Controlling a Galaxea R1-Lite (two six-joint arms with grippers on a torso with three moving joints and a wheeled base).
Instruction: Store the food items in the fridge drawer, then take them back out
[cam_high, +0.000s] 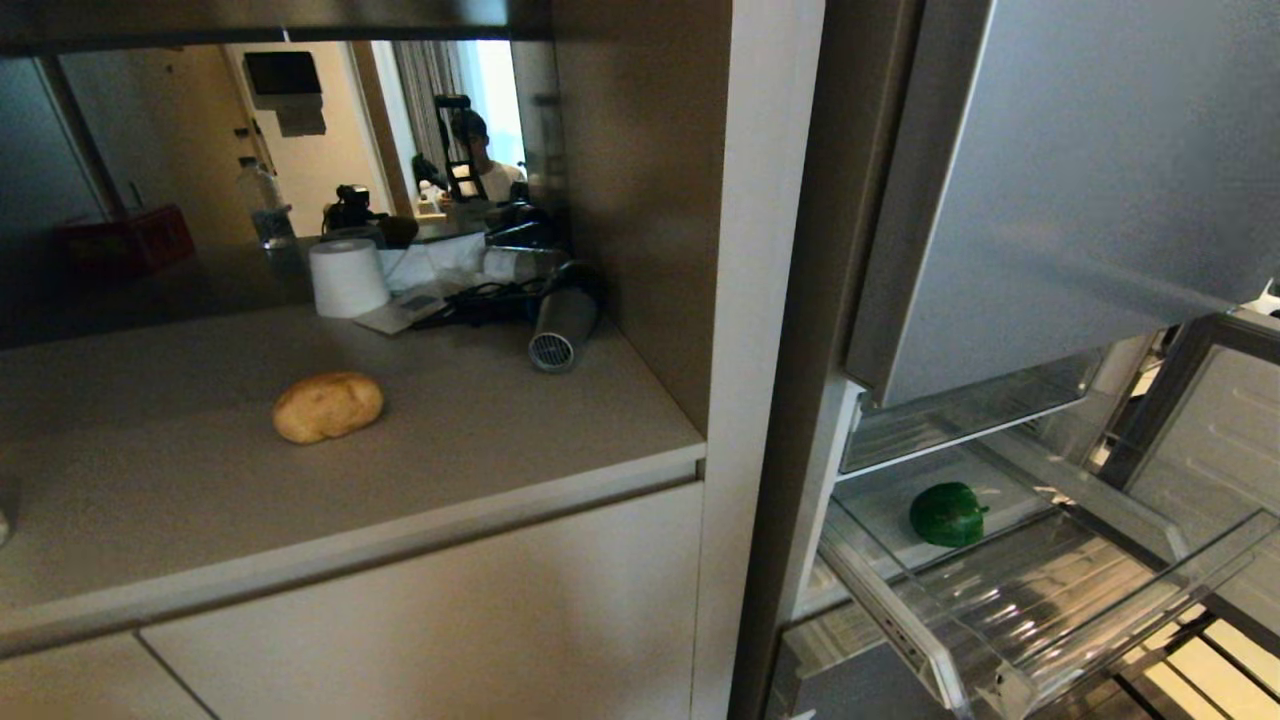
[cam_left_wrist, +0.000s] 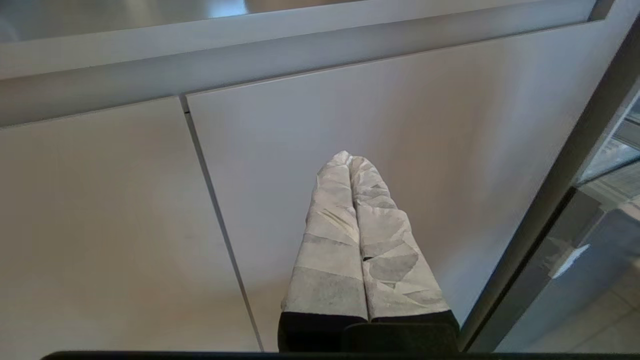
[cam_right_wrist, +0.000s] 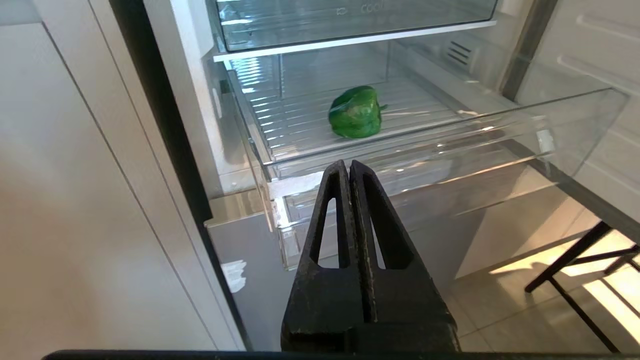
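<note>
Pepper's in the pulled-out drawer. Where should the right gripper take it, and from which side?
Probably from above, through the fridge drawer's open top, since its clear front wall blocks a level approach. Close across the green bell pepper's lumpy body; it lies on its side, stem pointing sideways. The right gripper must open first.

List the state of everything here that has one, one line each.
fridge drawer: pulled out, open
green bell pepper: lying in the drawer
potato: on the counter, not stored
fridge door: open
left gripper: shut, empty
right gripper: shut, empty
</note>
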